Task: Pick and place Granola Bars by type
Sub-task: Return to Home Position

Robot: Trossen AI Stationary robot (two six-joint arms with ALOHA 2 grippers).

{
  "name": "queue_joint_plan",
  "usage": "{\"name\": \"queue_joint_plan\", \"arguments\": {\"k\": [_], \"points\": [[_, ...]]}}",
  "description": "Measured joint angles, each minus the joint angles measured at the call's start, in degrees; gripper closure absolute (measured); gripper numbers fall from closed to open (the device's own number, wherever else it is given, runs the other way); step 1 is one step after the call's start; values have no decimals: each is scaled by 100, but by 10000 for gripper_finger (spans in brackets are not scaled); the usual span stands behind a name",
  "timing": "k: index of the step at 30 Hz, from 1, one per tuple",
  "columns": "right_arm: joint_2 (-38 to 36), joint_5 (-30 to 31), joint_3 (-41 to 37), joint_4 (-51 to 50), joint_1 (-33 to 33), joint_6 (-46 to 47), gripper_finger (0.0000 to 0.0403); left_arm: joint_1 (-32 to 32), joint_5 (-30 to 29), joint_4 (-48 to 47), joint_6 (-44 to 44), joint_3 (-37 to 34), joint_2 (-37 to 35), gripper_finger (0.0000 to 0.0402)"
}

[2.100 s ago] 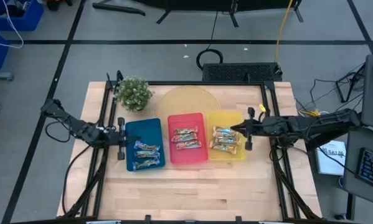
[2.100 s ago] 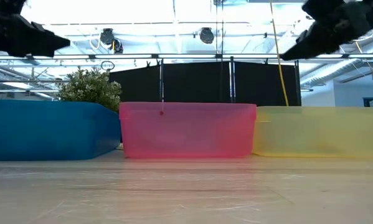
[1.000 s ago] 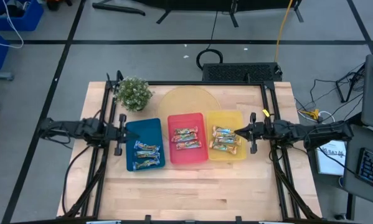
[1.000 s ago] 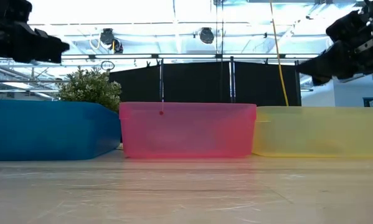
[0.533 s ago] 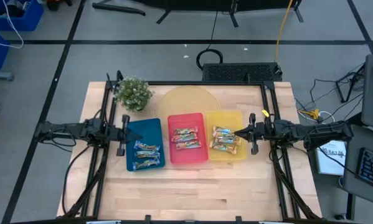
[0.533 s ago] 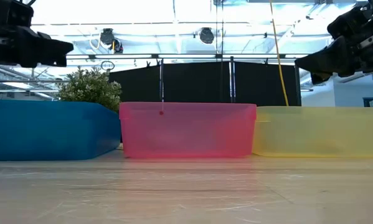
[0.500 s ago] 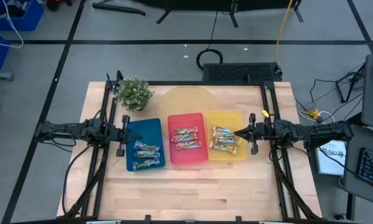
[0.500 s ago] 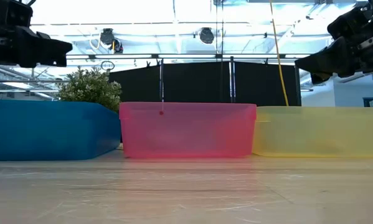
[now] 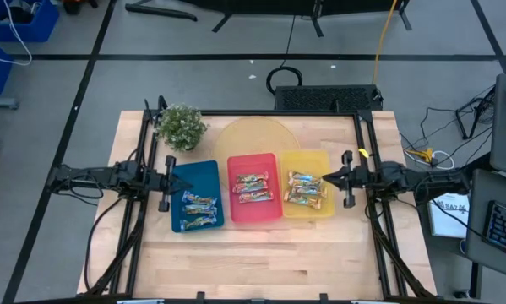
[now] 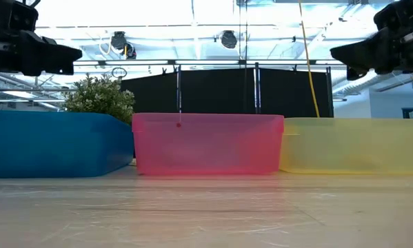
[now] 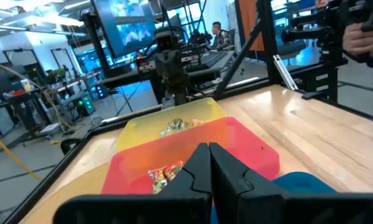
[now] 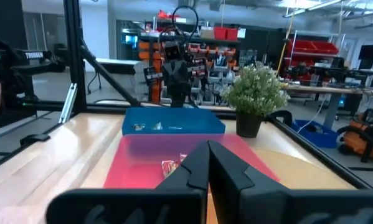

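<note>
Wooden counter (image 9: 261, 253): granola bars (image 9: 254, 188) lie in blue bin (image 9: 198, 175), red bin (image 9: 248, 165), yellow bin (image 9: 308, 160). Left end effector (image 9: 170, 179) level at 9 o'clock, right end effector (image 9: 324, 178) at 3 o'clock, both pinched closed.

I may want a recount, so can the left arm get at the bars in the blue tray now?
Probably yes: the left pincer hangs shut near the blue tray, and nothing covers the bars.
</note>
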Motion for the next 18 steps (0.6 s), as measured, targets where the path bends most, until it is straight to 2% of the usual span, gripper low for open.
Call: {"name": "queue_joint_plan", "arguments": {"k": [18], "points": [[-81,4,-2,102,0,0,403,0,16,-9,-123,0,0,396]]}}
